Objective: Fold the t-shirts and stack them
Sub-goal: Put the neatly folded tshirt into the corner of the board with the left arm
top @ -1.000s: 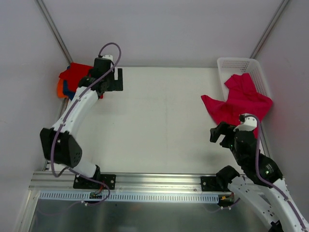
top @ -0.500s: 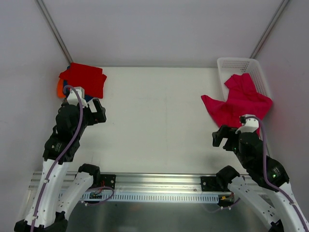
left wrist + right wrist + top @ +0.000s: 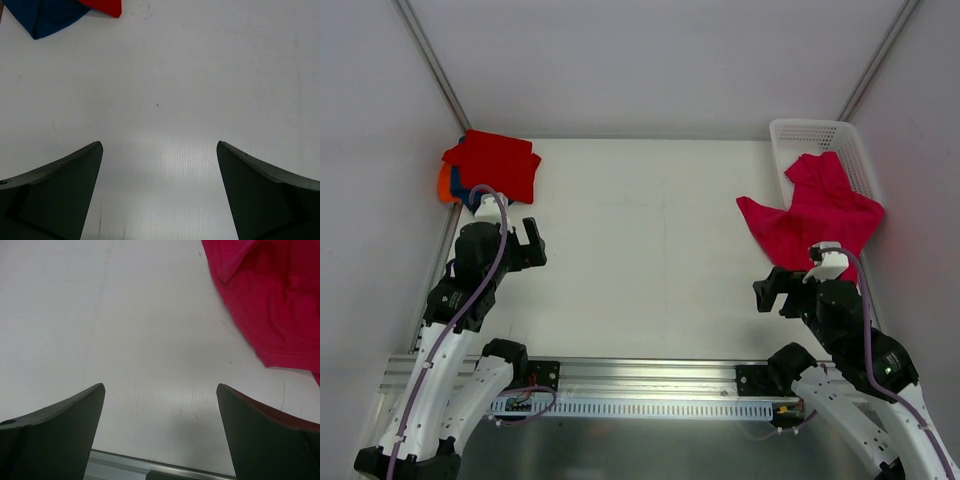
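Observation:
A folded stack sits at the table's far left corner: a bright red shirt (image 3: pixel 498 160) on top, a navy blue shirt (image 3: pixel 465 192) and an orange shirt (image 3: pixel 445 185) showing under it. The left wrist view catches the navy corner (image 3: pixel 42 17) and red corner (image 3: pixel 107 6). A magenta-pink shirt (image 3: pixel 815 215) lies crumpled, spilling from the white basket (image 3: pixel 810 135) onto the table; it also fills the top right of the right wrist view (image 3: pixel 270 305). My left gripper (image 3: pixel 532 245) is open and empty, near the stack. My right gripper (image 3: pixel 770 290) is open and empty, just in front of the pink shirt.
The white table (image 3: pixel 650 240) runs between both arms. An aluminium rail (image 3: pixel 650 375) lines the near edge and shows in the right wrist view (image 3: pixel 125 467). Grey walls enclose the table on three sides.
My left arm has pulled back from the stack toward the near left, leaving the red shirt on top. My right gripper has shifted slightly toward the near edge.

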{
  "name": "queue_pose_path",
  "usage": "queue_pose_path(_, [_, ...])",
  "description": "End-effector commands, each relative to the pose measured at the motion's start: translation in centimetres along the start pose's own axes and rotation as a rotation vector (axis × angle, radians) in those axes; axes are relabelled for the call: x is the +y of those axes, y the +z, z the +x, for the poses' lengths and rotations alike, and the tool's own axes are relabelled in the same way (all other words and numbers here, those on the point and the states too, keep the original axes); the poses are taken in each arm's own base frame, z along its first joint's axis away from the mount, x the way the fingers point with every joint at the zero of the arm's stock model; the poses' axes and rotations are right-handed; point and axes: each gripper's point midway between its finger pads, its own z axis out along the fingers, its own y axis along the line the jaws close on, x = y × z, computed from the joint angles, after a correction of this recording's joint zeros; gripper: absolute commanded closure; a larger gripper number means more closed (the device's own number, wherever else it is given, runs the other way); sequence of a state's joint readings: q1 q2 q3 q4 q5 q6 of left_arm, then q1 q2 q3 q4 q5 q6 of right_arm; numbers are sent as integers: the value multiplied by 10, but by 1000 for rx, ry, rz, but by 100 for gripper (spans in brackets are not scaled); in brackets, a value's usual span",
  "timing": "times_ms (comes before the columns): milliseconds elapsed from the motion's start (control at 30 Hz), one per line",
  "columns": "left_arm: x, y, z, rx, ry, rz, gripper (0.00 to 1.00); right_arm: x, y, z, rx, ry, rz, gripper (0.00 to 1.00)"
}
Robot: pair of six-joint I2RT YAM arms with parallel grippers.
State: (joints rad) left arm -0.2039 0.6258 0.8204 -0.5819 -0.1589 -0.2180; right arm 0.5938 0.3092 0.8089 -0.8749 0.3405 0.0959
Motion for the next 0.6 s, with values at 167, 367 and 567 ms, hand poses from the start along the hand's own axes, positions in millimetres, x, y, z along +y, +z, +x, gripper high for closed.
queue_pose_path(167, [-8, -9, -9, -36, -16, 43, 1, 7, -4, -4, -48, -13, -65, 1])
queue_pose_path(367, [-5, -10, -11, -50, -21, 26, 1, 9, -1, -1, -26, -21, -63, 0])
queue_pose_path(567, [-7, -10, -13, -40, -24, 33, 1, 12, -3, -3, -40, -20, -93, 1])
